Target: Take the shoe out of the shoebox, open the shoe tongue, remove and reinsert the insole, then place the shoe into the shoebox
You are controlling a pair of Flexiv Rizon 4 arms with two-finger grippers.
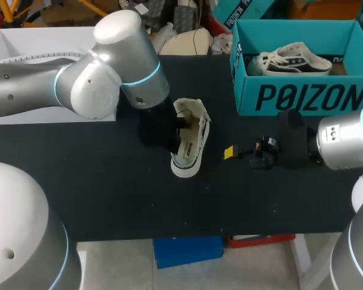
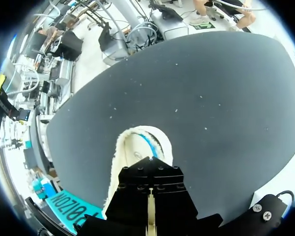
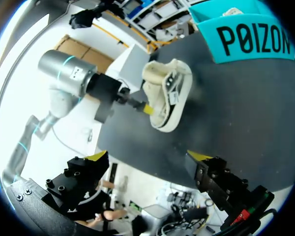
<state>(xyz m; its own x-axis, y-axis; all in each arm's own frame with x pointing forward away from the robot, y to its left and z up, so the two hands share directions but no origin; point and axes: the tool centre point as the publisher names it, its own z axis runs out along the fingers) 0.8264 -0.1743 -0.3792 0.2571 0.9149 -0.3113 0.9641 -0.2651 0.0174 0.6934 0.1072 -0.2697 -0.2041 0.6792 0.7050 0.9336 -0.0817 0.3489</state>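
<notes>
The shoe (image 1: 190,142) is standing upright on the desk (image 1: 109,181) just off the front-left corner of the shoebox (image 1: 302,96), the left tool (image 3: 146,108) seemingly pinching its soft, light upper, while the right tool (image 3: 148,157) is hovering open before that shoebox's front wall, the stiffer sole edge probably offering the surer hold.

Matte black bench (image 1: 109,181), tiny pale specks. Cream shoe (image 1: 190,148): fleecy cream lining, white sole, thin blue line near sole. Teal shoebox (image 1: 302,96), big black letters on front wall, teal inside walls too. In it, second shoe (image 1: 293,62): white upper and laces, dark band along sole. Silver-grey left arm (image 1: 78,84) and right arm (image 1: 345,142), glowing pale-blue rings, black wrists. Black right claw (image 3: 148,157), yellow tips. Black left claw (image 3: 147,109), yellow tip showing.
</notes>
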